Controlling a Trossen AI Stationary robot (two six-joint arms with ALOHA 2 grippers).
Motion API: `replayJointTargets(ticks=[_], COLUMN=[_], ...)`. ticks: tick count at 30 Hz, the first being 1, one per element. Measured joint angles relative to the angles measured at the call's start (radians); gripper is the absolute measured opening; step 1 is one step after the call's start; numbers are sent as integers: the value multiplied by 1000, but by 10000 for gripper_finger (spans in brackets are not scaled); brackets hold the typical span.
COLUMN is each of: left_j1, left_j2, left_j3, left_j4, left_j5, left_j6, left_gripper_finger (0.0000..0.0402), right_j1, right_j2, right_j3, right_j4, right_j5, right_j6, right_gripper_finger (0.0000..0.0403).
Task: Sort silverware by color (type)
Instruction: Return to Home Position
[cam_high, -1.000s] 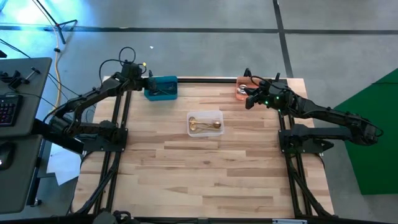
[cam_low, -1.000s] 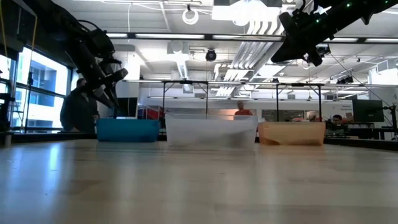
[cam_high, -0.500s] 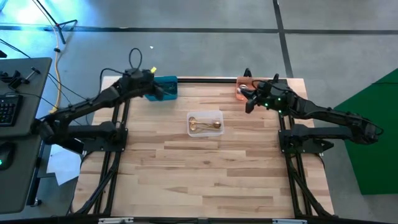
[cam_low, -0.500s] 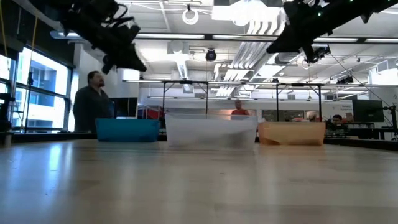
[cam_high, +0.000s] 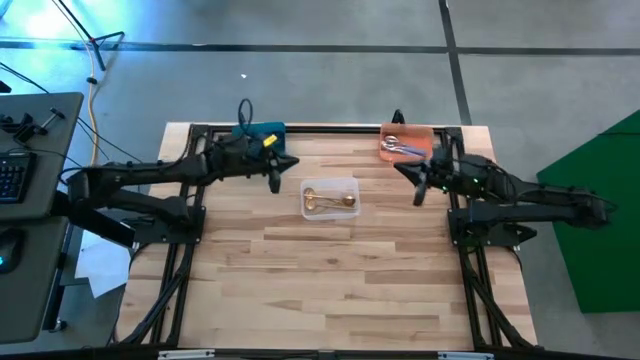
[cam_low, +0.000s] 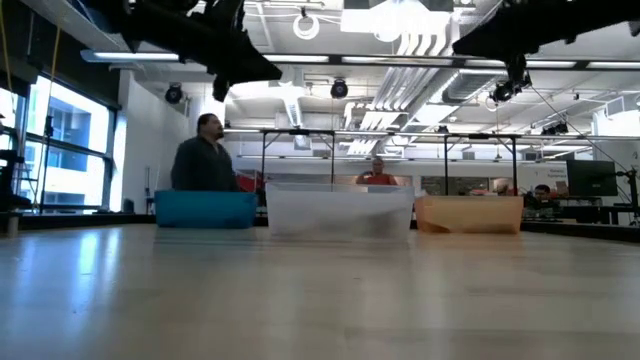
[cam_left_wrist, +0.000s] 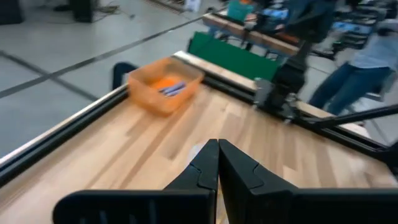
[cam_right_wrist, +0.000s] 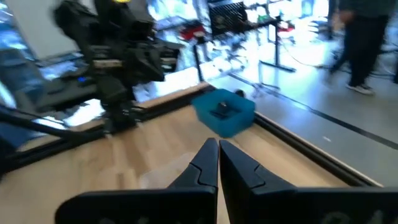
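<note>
On the near boards of the table (cam_high: 330, 290) no spoon is seen. At mid-table stands the clear bin (cam_high: 330, 181). The gold spoons (cam_high: 330, 203) lie inside it, their long axes set across the table from left to right.

This bin is flanked by both arms. The left gripper (cam_high: 275, 175) is held just off its far left corner. The right gripper (cam_high: 418, 188) is held farther off on the other side, so the left arm is judged the nearer to this bin. In the low view both arms are shown high above the table. In the left wrist view the two dark fingers (cam_left_wrist: 202, 171) are pressed together with nothing between them. The same is seen of the fingers (cam_right_wrist: 202, 168) in the right wrist view.

At the far edge, the blue bin (cam_high: 270, 129) is partly covered by the left arm. A dark shape inside it is taken to be the black spoons (cam_right_wrist: 221, 111). The orange bin (cam_high: 426, 133) is set just beyond the right gripper. The lilac-handled spoons (cam_high: 402, 148) lie in it, also roughly across the table.

Sorting is judged complete, so the coming move is judged a retreat rather than a reach. Every spoon lies inward of, or beyond, the gripper nearest it. None lies between a gripper and its own base, so the way back to each side is judged free. Beyond the table, a person (cam_low: 205, 160) is seen in the room behind the blue bin.
</note>
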Motion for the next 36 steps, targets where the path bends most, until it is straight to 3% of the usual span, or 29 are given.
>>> replayJointTargets(ticks=[10, 18, 21, 25, 36], left_j1=[-101, -99, -94, -91, -91], left_j2=[82, 82, 66, 5, -331], left_j3=[-4, -244, -320, -403, -596], left_j4=[127, 504, 554, 560, 503], left_j5=[46, 83, 86, 86, 75], left_j6=[64, 43, 36, 35, 25], left_gripper_finger=[0, 0, 0, 0, 0], right_j1=[101, 104, 104, 104, 104], right_j2=[-277, -438, -500, -582, -580], right_j3=[-180, -332, -389, -434, -439], right_j4=[32, 26, 36, 34, 0], right_j5=[-31, -90, -88, -85, -74], right_j6=[-37, -47, -53, -58, -74], right_gripper_finger=[0, 0, 0, 0, 0])
